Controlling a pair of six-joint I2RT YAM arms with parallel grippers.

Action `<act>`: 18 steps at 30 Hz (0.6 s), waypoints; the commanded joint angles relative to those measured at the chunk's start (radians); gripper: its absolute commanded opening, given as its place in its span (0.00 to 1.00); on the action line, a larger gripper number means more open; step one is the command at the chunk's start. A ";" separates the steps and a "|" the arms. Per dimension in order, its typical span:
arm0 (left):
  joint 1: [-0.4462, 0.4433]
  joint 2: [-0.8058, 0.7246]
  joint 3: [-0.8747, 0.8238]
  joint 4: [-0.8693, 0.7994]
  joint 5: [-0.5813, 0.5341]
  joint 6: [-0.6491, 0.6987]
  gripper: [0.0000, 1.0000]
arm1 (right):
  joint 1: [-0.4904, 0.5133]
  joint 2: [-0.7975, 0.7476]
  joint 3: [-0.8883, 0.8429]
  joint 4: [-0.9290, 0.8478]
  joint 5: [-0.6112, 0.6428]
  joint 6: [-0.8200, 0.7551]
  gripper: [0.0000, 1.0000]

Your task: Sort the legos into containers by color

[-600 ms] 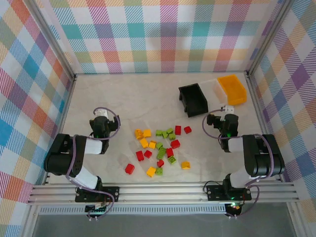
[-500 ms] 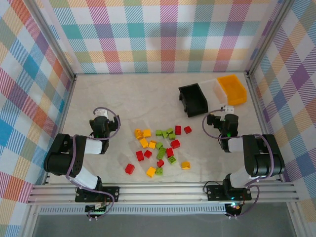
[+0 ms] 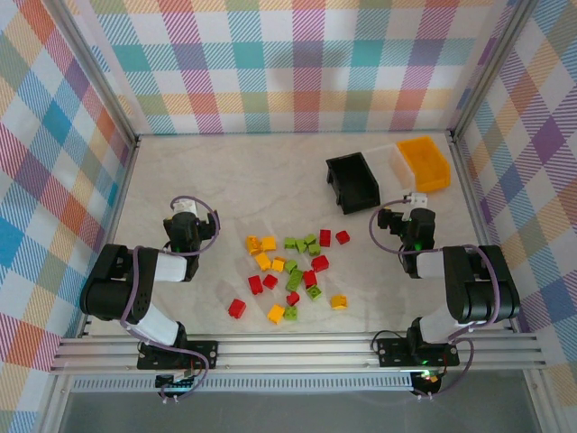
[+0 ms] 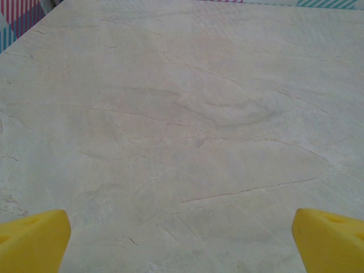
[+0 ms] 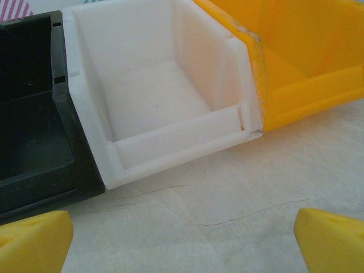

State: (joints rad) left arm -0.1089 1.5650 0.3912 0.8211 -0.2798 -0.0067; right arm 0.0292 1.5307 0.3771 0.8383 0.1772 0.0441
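Hard moulded plastic in red, yellow-orange and lime green: the legos lie scattered on the table between the two arms, none of them sorted yet. The black bin, white bin and orange bin stand side by side at the far right with their walls touching. What shows of their insides is empty.

The left gripper is spread wide with nothing between its yellow fingers, looking out over bare table to the left of the scatter. The right gripper is likewise wide apart and empty, pointing at the near ends of the bins, just short of the white one.

Each brick should be light, rigid and smooth-sided, so it is likely to skid or squirt out if pinched on a corner. The sound hold is low across two flat opposite walls, fingers square to the brick (the studded top offers nothing). The middle of the scatter is crowded, with bricks touching. Loners such as the red brick at the near left look easier to take cleanly.
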 commanded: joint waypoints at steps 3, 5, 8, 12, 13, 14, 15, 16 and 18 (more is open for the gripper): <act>0.008 -0.003 0.011 0.019 0.002 0.000 1.00 | -0.001 0.001 0.005 0.044 -0.015 0.011 1.00; 0.009 -0.002 0.010 0.018 0.003 0.000 1.00 | -0.001 0.002 0.006 0.042 -0.015 0.013 1.00; 0.009 -0.003 0.011 0.018 0.003 0.001 1.00 | -0.002 0.001 0.008 0.040 -0.015 0.014 1.00; 0.005 -0.035 0.027 -0.038 -0.010 0.000 1.00 | -0.002 -0.022 0.018 -0.009 -0.006 0.021 1.00; 0.002 -0.062 0.049 -0.103 -0.014 0.000 1.00 | -0.005 -0.031 0.017 -0.008 -0.024 0.013 1.00; 0.003 -0.092 0.088 -0.206 -0.032 -0.010 1.00 | 0.001 -0.028 0.012 0.011 -0.032 0.001 1.00; 0.002 -0.112 0.123 -0.278 -0.072 -0.023 1.00 | 0.003 -0.037 0.013 -0.003 -0.031 -0.001 1.00; 0.002 -0.132 0.138 -0.310 -0.092 -0.030 1.00 | 0.005 -0.038 0.013 0.001 -0.033 -0.003 1.00; 0.003 -0.190 0.148 -0.349 -0.124 -0.047 1.00 | 0.007 -0.049 0.032 -0.034 -0.021 -0.004 1.00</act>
State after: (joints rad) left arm -0.1089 1.4616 0.4950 0.5911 -0.3302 -0.0193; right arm 0.0292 1.5146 0.3786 0.8215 0.1665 0.0437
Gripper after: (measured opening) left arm 0.998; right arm 0.997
